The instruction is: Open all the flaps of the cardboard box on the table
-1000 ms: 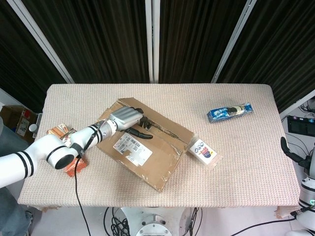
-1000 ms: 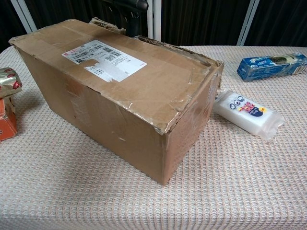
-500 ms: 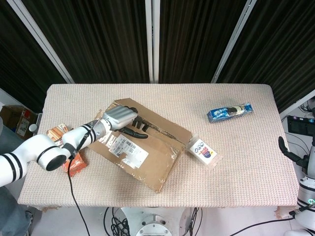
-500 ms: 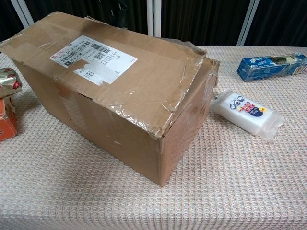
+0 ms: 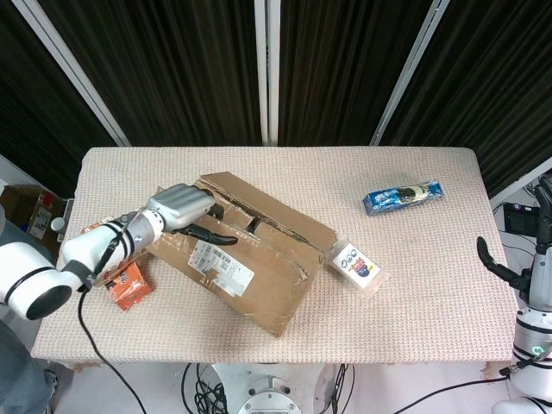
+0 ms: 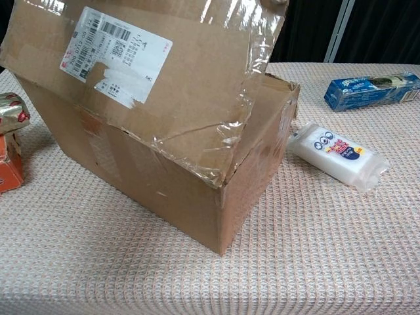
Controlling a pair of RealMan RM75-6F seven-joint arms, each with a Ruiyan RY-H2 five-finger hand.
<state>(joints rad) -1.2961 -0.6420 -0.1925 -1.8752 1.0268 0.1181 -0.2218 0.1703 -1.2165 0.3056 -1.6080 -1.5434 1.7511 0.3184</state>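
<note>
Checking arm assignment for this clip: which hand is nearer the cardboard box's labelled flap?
Left. The left hand is at the labelled flap of the cardboard box, lifting its far edge. The right hand hangs past the table's right edge, far off.

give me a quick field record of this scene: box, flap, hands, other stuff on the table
box: cardboard box on the table, angled
labelled flap: flap lifted, tilted up toward the chest camera
left hand: left hand at the flap's raised edge, lifting it
right hand: right hand off the table's right edge, fingers apart, holding nothing
other items: white packet beside the box; blue packet; orange packs
</note>
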